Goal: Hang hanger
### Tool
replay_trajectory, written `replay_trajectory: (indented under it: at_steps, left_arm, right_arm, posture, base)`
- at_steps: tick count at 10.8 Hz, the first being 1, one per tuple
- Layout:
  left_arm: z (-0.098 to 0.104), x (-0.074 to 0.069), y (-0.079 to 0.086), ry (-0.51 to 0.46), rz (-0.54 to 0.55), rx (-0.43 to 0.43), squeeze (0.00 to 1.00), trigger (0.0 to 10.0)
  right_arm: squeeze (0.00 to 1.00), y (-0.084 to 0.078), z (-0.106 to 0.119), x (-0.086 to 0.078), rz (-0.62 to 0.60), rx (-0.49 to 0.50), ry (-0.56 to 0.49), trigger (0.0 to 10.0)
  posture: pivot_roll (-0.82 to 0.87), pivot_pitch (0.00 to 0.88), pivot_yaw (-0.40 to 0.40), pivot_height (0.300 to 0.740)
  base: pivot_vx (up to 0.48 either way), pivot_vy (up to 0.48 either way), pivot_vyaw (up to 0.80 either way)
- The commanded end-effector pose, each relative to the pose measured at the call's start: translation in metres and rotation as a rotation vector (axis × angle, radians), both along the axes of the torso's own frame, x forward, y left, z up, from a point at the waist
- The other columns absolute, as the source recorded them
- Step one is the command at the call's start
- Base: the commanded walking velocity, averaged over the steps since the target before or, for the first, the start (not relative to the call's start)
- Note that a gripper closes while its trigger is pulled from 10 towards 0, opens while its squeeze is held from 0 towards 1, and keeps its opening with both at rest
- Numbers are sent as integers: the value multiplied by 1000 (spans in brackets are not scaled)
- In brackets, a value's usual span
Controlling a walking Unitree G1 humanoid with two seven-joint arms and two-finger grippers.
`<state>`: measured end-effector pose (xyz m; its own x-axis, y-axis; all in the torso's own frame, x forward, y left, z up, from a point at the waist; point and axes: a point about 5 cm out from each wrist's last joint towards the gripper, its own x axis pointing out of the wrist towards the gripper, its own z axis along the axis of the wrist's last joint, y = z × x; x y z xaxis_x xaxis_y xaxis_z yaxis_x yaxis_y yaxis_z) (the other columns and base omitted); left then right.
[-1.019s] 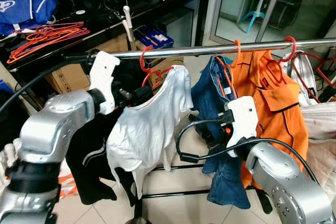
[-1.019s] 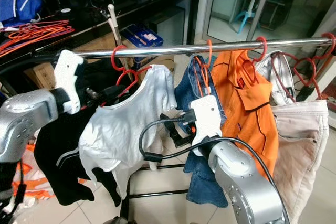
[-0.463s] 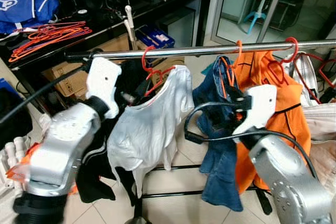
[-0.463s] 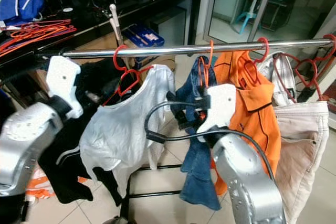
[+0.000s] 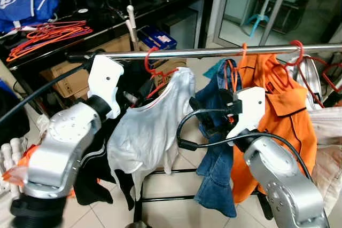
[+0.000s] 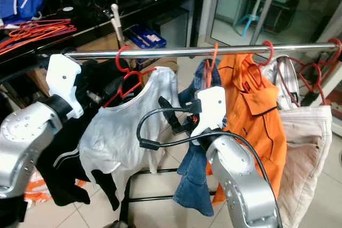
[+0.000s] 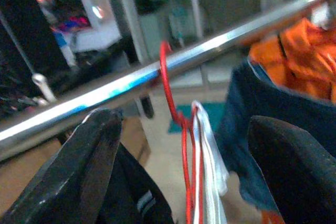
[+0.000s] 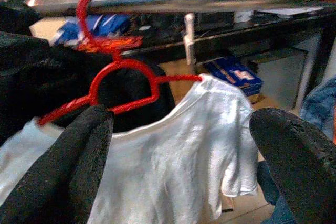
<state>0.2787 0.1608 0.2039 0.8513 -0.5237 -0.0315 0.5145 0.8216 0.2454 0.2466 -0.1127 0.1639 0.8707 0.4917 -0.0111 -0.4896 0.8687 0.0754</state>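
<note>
Hanger (image 6: pixel 128 76), red, carrying white shirt (image 6: pixel 125 132), is hanging hooked on rail (image 6: pixel 176 52). Left tool (image 7: pixel 178 182) and right tool (image 8: pixel 178 161) are hovering nearby, fingers spread.

1. We looked down on a floor (image 5: pixel 176 185) of pale square tiles with dark grout lines.
2. Behind the clothes stood a dark tabletop (image 5: pixel 107 22), cluttered with boxes and a blue bag (image 5: pixel 26 6).
3. Cardboard boxes (image 5: pixel 67 81) sat beneath it.
4. At the far right, glass doors (image 5: pixel 267 4) in pale metal frames showed a dim room behind them.
</note>
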Motion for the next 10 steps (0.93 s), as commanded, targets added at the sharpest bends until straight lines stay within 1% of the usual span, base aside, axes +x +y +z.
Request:
replay_trajectory:
  at_steps: [1,2,3,4,5,6,7,8,9,10]
  left_arm:
    - [2,2,5,20,-32,12,518,10000]
    - [3,1,13,44,-80,1,1000,10000]
    - [7,1,16,69,-122,-42,1000,10000]
    - [13,-4,21,103,-175,-47,1000,10000]
    - [17,-7,32,124,-186,-38,1000,10000]
    - [22,-7,45,148,-178,-71,1000,10000]
    - [20,-6,52,162,-173,37,1000,10000]
    - [18,-5,53,183,-182,49,1000,10000]
    - [19,-4,51,197,-199,17,1000,10000]
    - [20,0,52,203,-187,-10,1000,10000]
  right_arm:
    - [0,1,0,2,23,-41,-12,10000]
    - [0,0,2,3,54,-60,-29,10000]
    - [0,0,4,7,67,-58,-32,10000]
    - [1000,5,8,6,141,-81,-54,10000]
    - [1000,9,10,2,194,-68,-62,10000]
    - [1000,9,8,1,202,-73,-52,10000]
    - [1000,7,4,0,203,-89,-45,10000]
    - [1000,5,3,-1,201,-83,-43,10000]
    - [1000,4,3,-3,220,-80,-41,10000]
    - [1000,4,2,-5,229,-85,-37,10000]
  posture:
    - [-52,0,28,740]
    - [-50,0,13,740]
    - [-51,0,12,740]
    - [-47,0,6,740]
    - [-41,0,1,740]
    - [-36,0,4,740]
    - [-33,0,8,740]
    - [-35,0,14,740]
    - [-36,0,17,740]
    - [-38,0,19,740]
  base:
    - [0,0,0]
    - [0,0,0]
    - [0,0,0]
    - [0,0,0]
    - [0,0,0]
    - [0,0,0]
    - [0,0,0]
    - [0,0,0]
    - [0,0,0]
    - [0,0,0]
